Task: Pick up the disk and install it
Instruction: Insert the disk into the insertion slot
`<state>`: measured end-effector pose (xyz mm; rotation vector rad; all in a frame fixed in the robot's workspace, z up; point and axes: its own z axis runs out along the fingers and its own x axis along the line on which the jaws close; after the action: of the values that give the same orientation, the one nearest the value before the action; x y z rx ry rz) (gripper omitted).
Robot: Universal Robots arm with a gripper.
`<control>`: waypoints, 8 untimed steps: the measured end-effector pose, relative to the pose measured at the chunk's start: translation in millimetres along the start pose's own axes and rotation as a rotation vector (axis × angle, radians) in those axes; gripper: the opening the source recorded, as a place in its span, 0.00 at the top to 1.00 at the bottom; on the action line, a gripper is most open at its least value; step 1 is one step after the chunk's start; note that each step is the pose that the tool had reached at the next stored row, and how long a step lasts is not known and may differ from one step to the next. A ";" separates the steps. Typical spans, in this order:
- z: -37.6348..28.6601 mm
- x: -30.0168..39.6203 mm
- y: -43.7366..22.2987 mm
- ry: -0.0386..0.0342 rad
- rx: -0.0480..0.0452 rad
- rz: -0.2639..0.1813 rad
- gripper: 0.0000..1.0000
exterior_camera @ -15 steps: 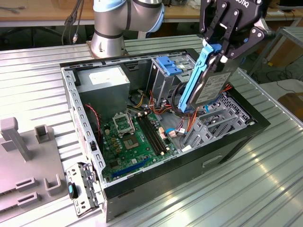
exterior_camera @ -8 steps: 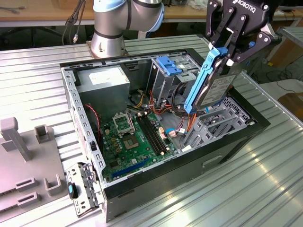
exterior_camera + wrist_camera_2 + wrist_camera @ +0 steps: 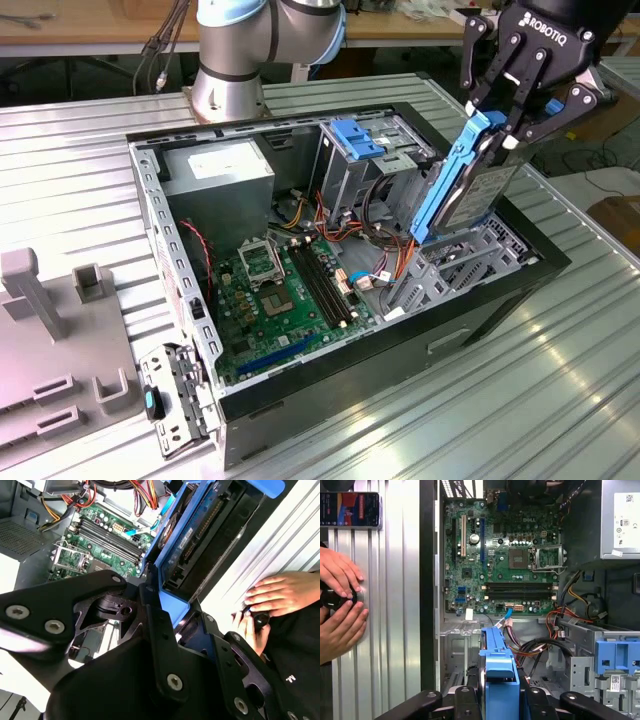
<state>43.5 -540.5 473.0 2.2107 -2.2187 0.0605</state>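
Nearest to the wrist, the gripper (image 3: 505, 125) had its jaws closed on the upper end of the disk (image 3: 478, 200), and they pressed on the blue carrier and the metal body from both sides. The disk hung on its edge, tilted, with the label face turned to the exterior view's right. It was over the front part of the open case (image 3: 180, 300). Its lower end was just above the grey bay (image 3: 460, 265); we could not tell if it touched the bay.

We judged the disk to be stiff and rather heavy for its size. The metal seemed smooth, so it could slip in a weak grip, and a knock could damage it. The best hold, in our opinion, was across the rails and narrow edges, not on the circuit side. The plastic rails probably bend a little, so the disk could turn between the jaws if it met the bay crookedly.

Further in, the motherboard (image 3: 280, 290) lay on the case floor. Beyond it stood the cage (image 3: 355, 140) with a blue top and the power supply (image 3: 220, 170). On the bench (image 3: 500, 400), beside the case, a person's hands (image 3: 340, 600) rested around a black knob.
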 end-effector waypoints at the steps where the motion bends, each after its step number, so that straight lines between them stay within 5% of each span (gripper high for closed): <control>1: 0.0 0.0 0.0 0.0001 0.0000 0.000 0.63; 8: 0.7 0.6 -3.4 -0.0001 0.0000 0.001 0.63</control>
<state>46.9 -541.1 472.4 2.2102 -2.2194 0.0604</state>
